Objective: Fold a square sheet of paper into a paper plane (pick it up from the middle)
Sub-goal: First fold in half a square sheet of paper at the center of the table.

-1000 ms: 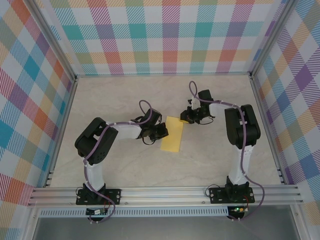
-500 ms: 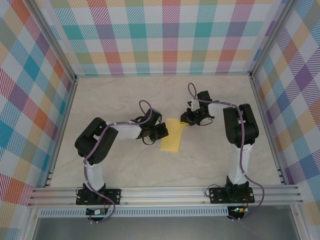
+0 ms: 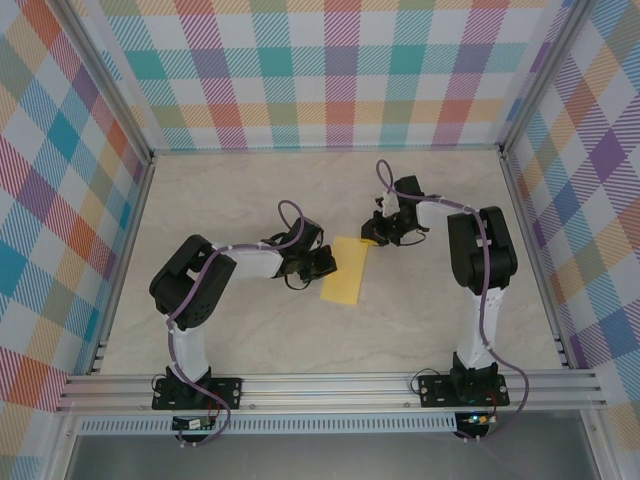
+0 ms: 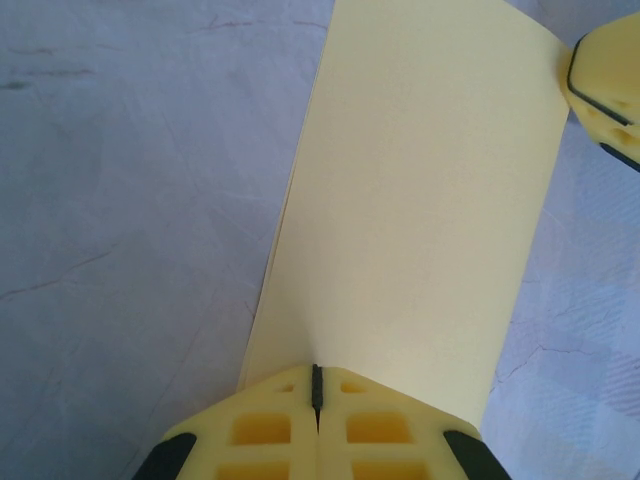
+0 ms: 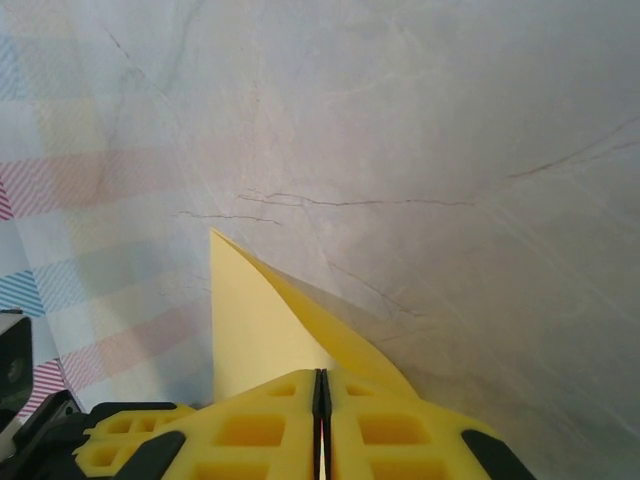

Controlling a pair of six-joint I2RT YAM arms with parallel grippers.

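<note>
We have the left gripper (image 4: 316,378) pinching one edge of the yellow paper (image 4: 420,200), and the right gripper (image 5: 321,380) clamped on its far corner, apparently raised off the table (image 5: 450,150).

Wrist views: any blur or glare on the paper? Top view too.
Left wrist: paper evenly lit, no glare; table veins a bit soft. Right wrist: hazy and low in contrast, plaid at the left washed out, paper corner still clear. Top external: sharp, even light, only faint shadows on the table.
</note>
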